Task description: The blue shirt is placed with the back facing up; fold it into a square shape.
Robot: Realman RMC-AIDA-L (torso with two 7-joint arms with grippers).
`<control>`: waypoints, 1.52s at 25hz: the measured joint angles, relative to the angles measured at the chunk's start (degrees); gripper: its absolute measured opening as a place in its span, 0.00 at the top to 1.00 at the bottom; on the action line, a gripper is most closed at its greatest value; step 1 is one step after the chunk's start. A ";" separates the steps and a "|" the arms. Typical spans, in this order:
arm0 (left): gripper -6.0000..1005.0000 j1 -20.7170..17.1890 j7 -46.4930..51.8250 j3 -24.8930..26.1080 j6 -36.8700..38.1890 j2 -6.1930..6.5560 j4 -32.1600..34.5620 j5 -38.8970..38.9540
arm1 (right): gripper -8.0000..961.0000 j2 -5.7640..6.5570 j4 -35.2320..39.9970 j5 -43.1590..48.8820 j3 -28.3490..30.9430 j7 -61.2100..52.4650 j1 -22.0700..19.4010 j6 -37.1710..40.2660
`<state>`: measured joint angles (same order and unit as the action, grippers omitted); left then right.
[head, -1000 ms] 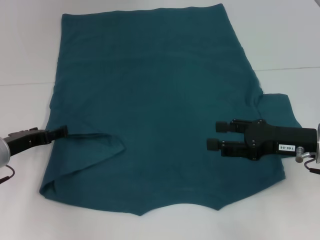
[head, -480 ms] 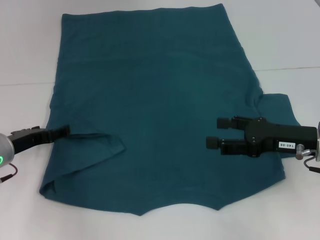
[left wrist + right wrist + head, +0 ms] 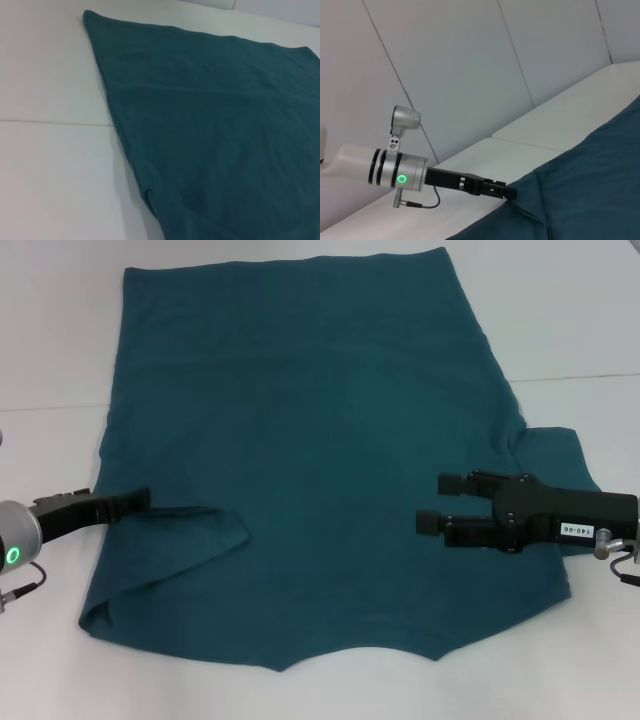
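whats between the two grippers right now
Only the blue shirt itself: a folded-over flap near the left gripper, then flat cloth up to the open right gripper, per the head view.

Plenty of bare white desk point(image 3: 570, 330) all round the blue shirt point(image 3: 310, 440), widest on the far right and far left, with a thinner strip along the near edge. The shirt lies flat, so nothing tall blocks a pass over its middle. Only things sticking up are the two arms: the left tool point(image 3: 135, 500) sits low at the shirt's left edge, right by the folded-in sleeve, and the right tool point(image 3: 435, 502), prongs apart, sits over the right side of the cloth near the other sleeve. Big open gap between them across the centre
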<state>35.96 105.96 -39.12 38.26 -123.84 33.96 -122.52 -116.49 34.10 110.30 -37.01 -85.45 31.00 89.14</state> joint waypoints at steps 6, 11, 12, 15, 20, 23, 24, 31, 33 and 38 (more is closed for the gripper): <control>0.13 0.07 -0.20 -0.43 0.09 0.00 0.23 0.00 | 0.03 -0.07 -0.01 0.00 0.28 0.05 -0.09 -0.04; 0.13 0.07 -0.20 -1.48 -0.74 0.00 0.14 -0.14 | 0.03 -0.05 0.01 0.00 0.36 0.08 0.00 -0.03; 0.13 0.07 -0.20 -1.48 -0.74 0.00 0.14 -0.14 | 0.03 -0.05 0.02 0.00 0.36 0.08 0.04 -0.02; 0.37 0.02 0.06 -1.48 -0.86 0.00 0.29 -0.20 | 0.03 -0.09 0.04 0.00 0.36 0.09 0.06 0.05; 0.58 0.05 0.12 -1.49 -2.04 0.00 0.03 -0.45 | 0.03 -0.18 0.07 -0.06 0.36 0.11 0.12 0.12; 0.64 0.10 0.14 -1.48 -2.22 0.00 0.00 -0.61 | 0.03 -0.26 0.08 -0.08 0.36 0.11 0.19 0.18; 0.66 0.10 0.15 -1.49 -2.22 0.00 -0.01 -0.61 | 0.03 -0.29 0.08 -0.08 0.36 0.11 0.21 0.18; 0.81 0.09 0.18 -1.49 -2.04 0.00 -0.03 -0.62 | 0.03 -0.43 0.09 -0.09 0.36 0.11 0.18 0.12; 0.88 0.09 0.19 -1.49 -1.83 0.00 0.06 -0.62 | 0.03 -0.47 0.09 -0.09 0.36 0.11 0.16 0.10; 0.98 0.29 0.21 -1.49 -1.01 0.00 0.29 -0.55 | 0.03 -0.55 0.08 -0.09 0.36 0.15 0.12 0.01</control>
<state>36.25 106.17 -40.60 37.24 -123.84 34.25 -123.06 -117.05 34.19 110.21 -36.65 -85.30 31.13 89.15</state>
